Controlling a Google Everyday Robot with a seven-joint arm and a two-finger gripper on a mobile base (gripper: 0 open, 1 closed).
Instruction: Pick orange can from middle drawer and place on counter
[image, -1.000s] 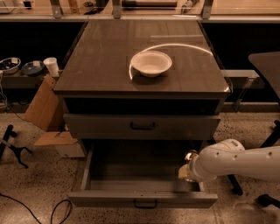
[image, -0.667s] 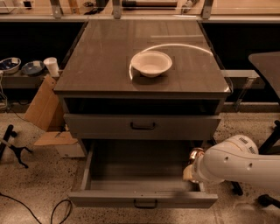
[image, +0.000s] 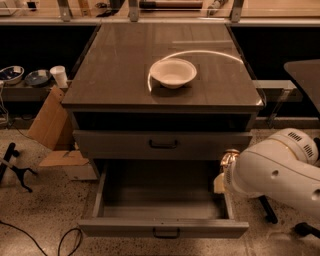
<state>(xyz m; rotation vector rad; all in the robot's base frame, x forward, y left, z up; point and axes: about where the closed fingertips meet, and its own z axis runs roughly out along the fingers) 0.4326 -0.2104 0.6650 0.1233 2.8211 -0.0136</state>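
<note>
The middle drawer is pulled out wide and its grey tray shows nothing inside. My white arm comes in from the right, and my gripper sits at the drawer's right wall, mostly hidden behind the arm. It is shut on the orange can, of which only the shiny top and a bit of orange side show. The can is upright, above the drawer's right rim and just below the closed upper drawer's front. The counter is the dark glossy top above.
A white bowl stands on the counter, right of centre. The closed upper drawer is above the open one. Cardboard pieces lean at the cabinet's left. A low shelf with bowls and a cup is far left. Cables lie on the floor.
My arm has lifted and swung closer to the camera. The can has risen with the gripper from inside the drawer's right end to above its rim.
</note>
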